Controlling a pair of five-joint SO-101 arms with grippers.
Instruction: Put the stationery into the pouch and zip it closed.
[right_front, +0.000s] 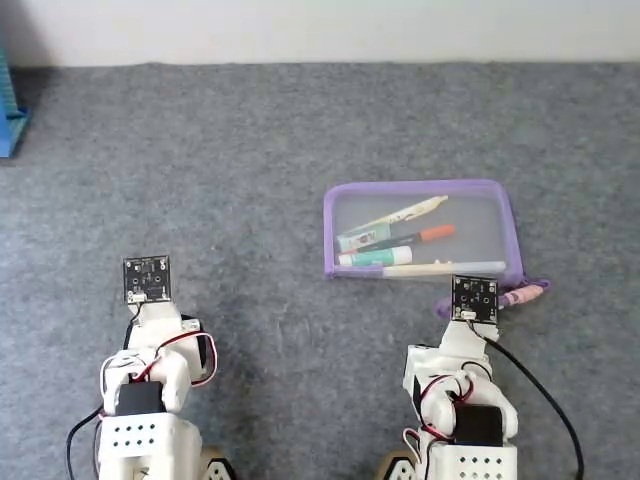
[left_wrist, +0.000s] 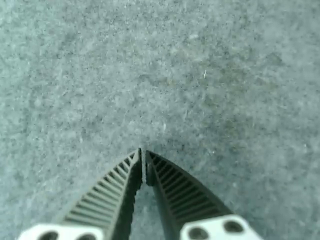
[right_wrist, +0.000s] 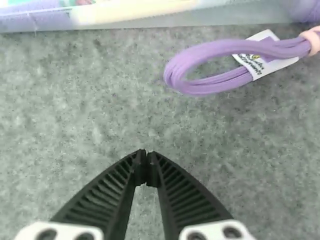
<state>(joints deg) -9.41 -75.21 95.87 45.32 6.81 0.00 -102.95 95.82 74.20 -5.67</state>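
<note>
1. Left gripper (left_wrist: 143, 161): both black ribbed fingers meet at their tips, with nothing between them. It hangs over bare grey carpet (left_wrist: 210, 75).
2. Right gripper (right_wrist: 146, 166): I see the fingertips pressed together here too, holding nothing. It sits just short of the purple strap loop (right_wrist: 220, 67), apart from it.
3. Pouch (right_front: 420, 195): a flat rectangular case with a clear face and purple trim. It lies on the carpet on the right arm's side, just ahead of the right arm (right_front: 462, 370). Its near edge also runs along the far side of the right wrist view. I cannot tell whether the zip is shut.
4. Stationery, seen through the clear face, all inside the pouch outline:
   - a cream pen (right_front: 408, 212), tilted;
   - an orange-capped marker (right_front: 428, 235);
   - a teal marker (right_front: 372, 258);
   - a pale stick (right_front: 435, 268) lying along the edge nearest the arms.
5. The strap loop carries a white tag (right_wrist: 261, 54) and leaves the pouch at its near right corner. In the high view a pink bead (right_front: 522, 295) sits there.
6. Left arm (right_front: 150, 350): it stands well apart from the pouch, over open carpet.
7. A blue object (right_front: 8, 120) shows at the far left edge of the table.
</note>
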